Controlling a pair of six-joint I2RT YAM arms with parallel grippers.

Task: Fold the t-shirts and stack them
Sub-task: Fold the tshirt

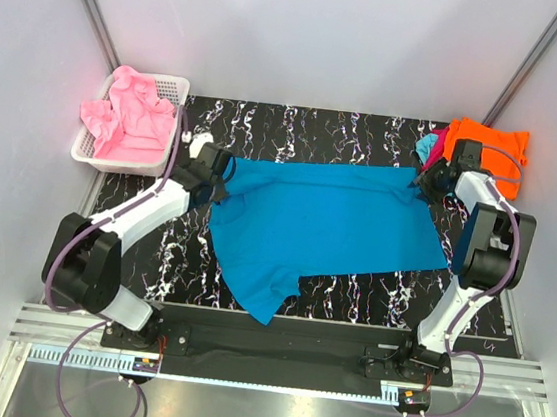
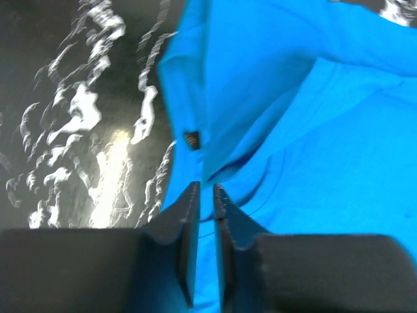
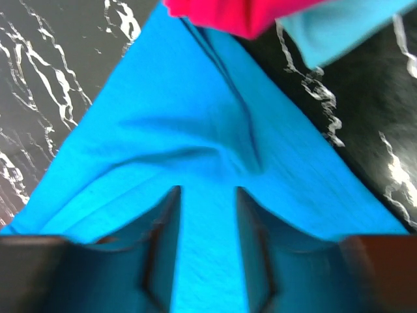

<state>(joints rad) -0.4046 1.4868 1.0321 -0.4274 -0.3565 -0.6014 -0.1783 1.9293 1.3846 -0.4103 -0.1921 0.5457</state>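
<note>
- The teal-blue t-shirt lies spread across the middle of the black marbled table, one sleeve trailing toward the lower middle of the top view; the orange t-shirt sits at upper right, the pink t-shirt in the white basket at upper left.
- The left gripper is at the shirt's upper-left edge, fingers a narrow slit apart; whether cloth is pinched there cannot be told.
- The right gripper stands over the upper-right corner, fingers clearly apart, cloth flat beneath.
- Judged step: laying the shirt flat before folding; both arms should lift straight up so no fabric drags; the right arm should not snag the magenta t-shirt just beside.
</note>
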